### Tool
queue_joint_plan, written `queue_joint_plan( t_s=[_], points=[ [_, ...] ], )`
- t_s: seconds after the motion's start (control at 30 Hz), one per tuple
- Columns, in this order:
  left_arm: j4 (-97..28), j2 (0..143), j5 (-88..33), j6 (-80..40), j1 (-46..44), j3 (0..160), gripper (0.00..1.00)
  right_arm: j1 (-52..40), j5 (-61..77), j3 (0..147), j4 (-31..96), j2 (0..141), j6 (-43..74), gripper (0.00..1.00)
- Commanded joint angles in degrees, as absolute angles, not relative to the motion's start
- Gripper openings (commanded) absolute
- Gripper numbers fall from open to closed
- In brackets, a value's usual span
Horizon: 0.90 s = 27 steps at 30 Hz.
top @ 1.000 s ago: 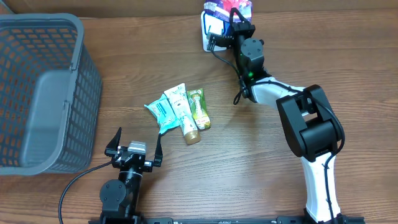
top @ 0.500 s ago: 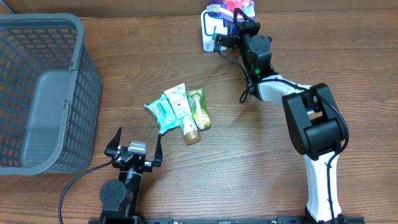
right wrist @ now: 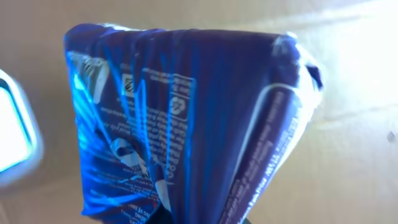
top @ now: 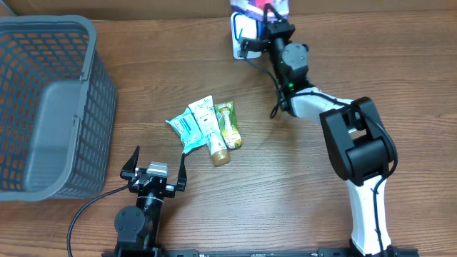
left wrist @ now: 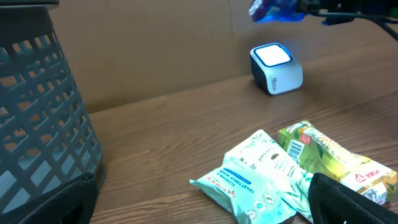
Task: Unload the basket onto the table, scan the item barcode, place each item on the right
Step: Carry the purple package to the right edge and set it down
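Packet (right wrist: 186,112) is blue and purple and shiny, and the right hand (top: 273,27) is clenched tight on it. In the right wrist view the packet fills about half of the picture. Its front is crinkled and has small white print on it. I cannot make out a barcode there.

From above, the packet (top: 260,7) is at the far edge of the bench (top: 285,200), held up in the air. The scanner (top: 245,32) is just beside it. The scanner is a small white box that stands on the bench, and its top window glows bright. In the left wrist view the packet (left wrist: 277,9) hangs over the scanner (left wrist: 277,68) and does not touch it.

Three things lie side by side in the middle of the bench, touching each other: a teal pouch (top: 186,127), a white tube (top: 211,132) with a brown cap, and a green pack (top: 228,123). They are well apart from the scanner.

The left hand (top: 157,163) is at the near edge of the bench. Its fingers are spread wide and nothing is in it. The pouch is near it.

A grey basket (top: 43,107) stands at the left side of the bench.
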<state>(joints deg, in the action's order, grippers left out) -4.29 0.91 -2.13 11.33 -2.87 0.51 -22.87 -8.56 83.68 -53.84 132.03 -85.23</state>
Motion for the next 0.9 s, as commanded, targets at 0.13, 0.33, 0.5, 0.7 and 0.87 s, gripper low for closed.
queue_joint_plan(
  t_s=[0.13, 0.33, 0.5, 0.7, 0.87],
  points=[
    [-4.4, 0.6, -2.1, 11.2, -2.5, 0.3, 0.99, -27.4, -19.2, 83.7, -37.0, 117.1, -65.4, 0.04],
    [-4.4, 0.6, -2.1, 11.2, -2.5, 0.3, 1.0, -30.7, -18.7, 83.7, -13.7, 100.2, -39.7, 0.04],
    [-4.4, 0.6, -2.1, 11.1, -2.5, 0.3, 1.0, -31.9, -16.4, 83.7, 13.3, 86.9, -5.1, 0.04],
    [-4.4, 0.6, -2.1, 11.1, -2.5, 0.3, 1.0, -27.1, -14.5, 83.7, 43.2, 77.4, 21.6, 0.04],
    [-4.4, 0.6, -2.1, 11.2, -2.5, 0.3, 1.0, -15.0, -3.4, 82.6, 60.2, 76.6, 30.0, 0.04]
  ],
)
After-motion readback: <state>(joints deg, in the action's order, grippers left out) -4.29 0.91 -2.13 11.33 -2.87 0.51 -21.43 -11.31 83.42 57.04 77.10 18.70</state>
